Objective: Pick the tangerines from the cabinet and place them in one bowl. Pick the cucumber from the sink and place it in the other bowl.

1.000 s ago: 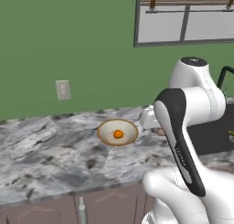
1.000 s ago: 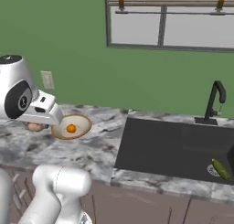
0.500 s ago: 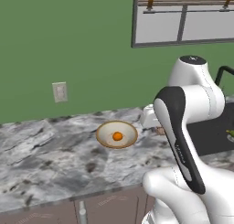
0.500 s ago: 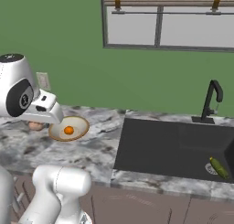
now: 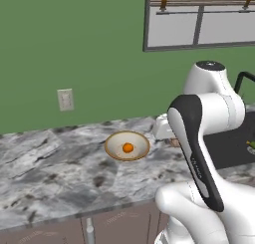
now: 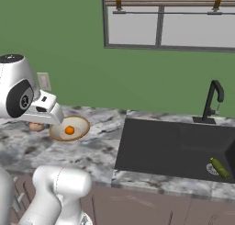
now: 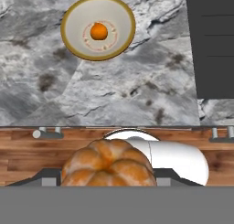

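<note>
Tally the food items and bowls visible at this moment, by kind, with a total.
Tangerines: 1, a bright orange one lying in the bowl
Bread rolls: 1, a ribbed one held at the gripper
Cucumbers: 1, the cucumber in the sink near the drain
Bowls: 1, the bowl on the counter
Total: 4

No readable text, labels, brands or numbers on anything in view.

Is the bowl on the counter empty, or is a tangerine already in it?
Not empty: the bowl holds one bright orange tangerine at its centre. The gripper is shut on a bread roll.
</note>
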Motion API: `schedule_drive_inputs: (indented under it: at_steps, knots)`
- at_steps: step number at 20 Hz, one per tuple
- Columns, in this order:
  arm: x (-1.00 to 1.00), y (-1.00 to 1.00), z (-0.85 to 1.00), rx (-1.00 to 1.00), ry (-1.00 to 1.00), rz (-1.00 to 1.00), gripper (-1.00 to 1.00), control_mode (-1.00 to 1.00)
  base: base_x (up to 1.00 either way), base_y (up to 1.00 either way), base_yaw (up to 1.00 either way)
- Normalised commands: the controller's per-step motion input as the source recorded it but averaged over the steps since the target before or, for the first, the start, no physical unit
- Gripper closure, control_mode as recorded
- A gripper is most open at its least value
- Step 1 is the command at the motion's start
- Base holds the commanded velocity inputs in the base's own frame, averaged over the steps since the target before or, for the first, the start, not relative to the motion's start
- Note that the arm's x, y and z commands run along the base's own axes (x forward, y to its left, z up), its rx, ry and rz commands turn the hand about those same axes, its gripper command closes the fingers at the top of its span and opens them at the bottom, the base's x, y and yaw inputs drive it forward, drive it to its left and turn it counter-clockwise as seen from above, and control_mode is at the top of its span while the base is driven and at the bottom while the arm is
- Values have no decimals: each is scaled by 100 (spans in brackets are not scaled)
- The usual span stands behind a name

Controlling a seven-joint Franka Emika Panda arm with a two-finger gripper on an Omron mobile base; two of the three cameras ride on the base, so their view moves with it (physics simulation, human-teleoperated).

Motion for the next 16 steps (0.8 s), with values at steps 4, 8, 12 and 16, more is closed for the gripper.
schedule_drive_inputs:
  at_steps: [4, 8, 12, 16]
  knots:
    - [0, 0, 0, 0, 0, 0, 100, 100, 0, 0, 0]
    - [3, 0, -1, 0, 0, 0, 100, -100, 0, 0, 0]
    - [58, 16, -25, 4, 0, 6, 100, -100, 0, 0, 0]
    - [80, 15, -29, 5, -3, 10, 100, -100, 0, 0, 0]
